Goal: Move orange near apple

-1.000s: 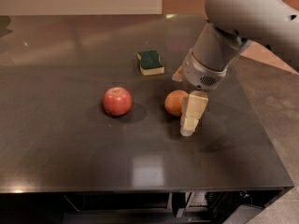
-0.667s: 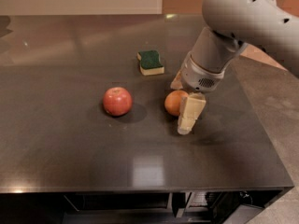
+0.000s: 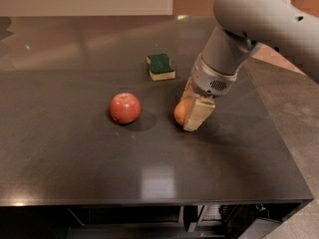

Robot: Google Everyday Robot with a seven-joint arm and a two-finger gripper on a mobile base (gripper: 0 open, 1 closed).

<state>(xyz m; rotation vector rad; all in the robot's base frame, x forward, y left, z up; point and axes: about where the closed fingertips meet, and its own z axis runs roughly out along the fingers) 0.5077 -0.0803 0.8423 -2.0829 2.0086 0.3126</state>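
Gripper (image 3: 189, 112), fingers (image 3: 198, 114) now closing on the orange (image 3: 179, 112), sits slightly closer to the apple (image 3: 124, 107) at nine o'clock; transfer barely begun.

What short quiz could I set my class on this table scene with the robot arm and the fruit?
1. True or false: the apple touches the orange.
2. The gripper is: A above the apple, B right at the orange, C raised high in the air.
3. Which thing lies farthest back on the table?
Key: 1 false, a gap separates them; 2 B; 3 the sponge.
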